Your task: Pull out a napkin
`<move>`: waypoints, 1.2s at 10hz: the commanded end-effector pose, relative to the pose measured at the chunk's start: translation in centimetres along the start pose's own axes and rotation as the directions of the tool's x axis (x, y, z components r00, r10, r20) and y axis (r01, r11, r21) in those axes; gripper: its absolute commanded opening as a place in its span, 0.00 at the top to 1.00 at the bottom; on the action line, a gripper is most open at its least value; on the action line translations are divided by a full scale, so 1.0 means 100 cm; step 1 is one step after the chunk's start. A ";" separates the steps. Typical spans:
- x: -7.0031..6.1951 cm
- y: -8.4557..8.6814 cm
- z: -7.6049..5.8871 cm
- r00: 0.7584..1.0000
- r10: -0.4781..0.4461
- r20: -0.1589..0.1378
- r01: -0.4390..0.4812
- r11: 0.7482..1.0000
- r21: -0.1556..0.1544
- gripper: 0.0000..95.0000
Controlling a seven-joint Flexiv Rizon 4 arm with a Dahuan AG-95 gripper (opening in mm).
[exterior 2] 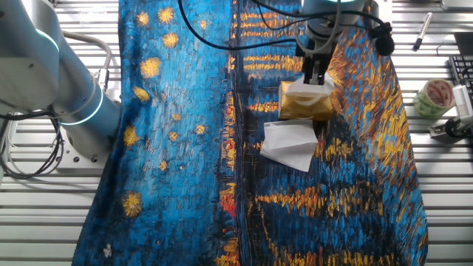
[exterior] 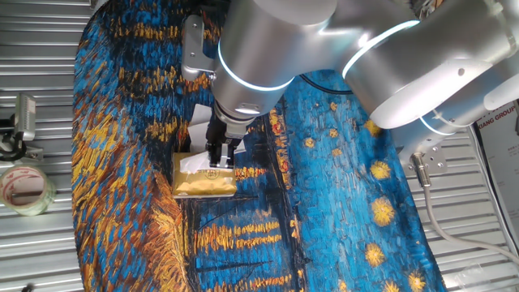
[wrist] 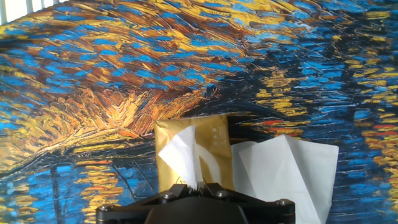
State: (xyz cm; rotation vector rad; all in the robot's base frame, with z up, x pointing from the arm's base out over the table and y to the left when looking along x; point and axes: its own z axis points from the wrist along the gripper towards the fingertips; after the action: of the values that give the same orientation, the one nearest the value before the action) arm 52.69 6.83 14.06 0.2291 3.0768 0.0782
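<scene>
The gold tissue pack lies on the painted cloth; it also shows in the other fixed view and in the hand view. The napkin, white and creased, rises out of the pack's top slot and is also seen in the fixed views. My gripper hangs straight above the pack, its jaws pinched together on the napkin's upper edge. A flatter white sheet lies loose beside the pack, at the right in the hand view.
A blue and gold painted cloth covers the table. A tape roll and a small metal device sit off the cloth on the slatted surface. A pen lies off the cloth.
</scene>
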 end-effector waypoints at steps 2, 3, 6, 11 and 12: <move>0.001 0.000 -0.003 1.000 0.002 -0.006 -0.002 1.000 0.000 1.00; 0.001 0.001 -0.004 1.000 0.003 -0.005 -0.003 1.000 0.000 1.00; 0.002 0.002 -0.010 1.000 0.004 -0.013 -0.004 1.000 0.001 1.00; 0.003 0.003 -0.017 1.000 0.007 -0.021 -0.007 1.000 -0.006 1.00; 0.004 0.004 -0.019 1.000 0.008 -0.024 -0.008 1.000 -0.006 1.00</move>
State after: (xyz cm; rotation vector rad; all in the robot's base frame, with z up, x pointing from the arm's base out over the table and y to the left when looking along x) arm 52.24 7.13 16.25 0.2426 3.1003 0.0935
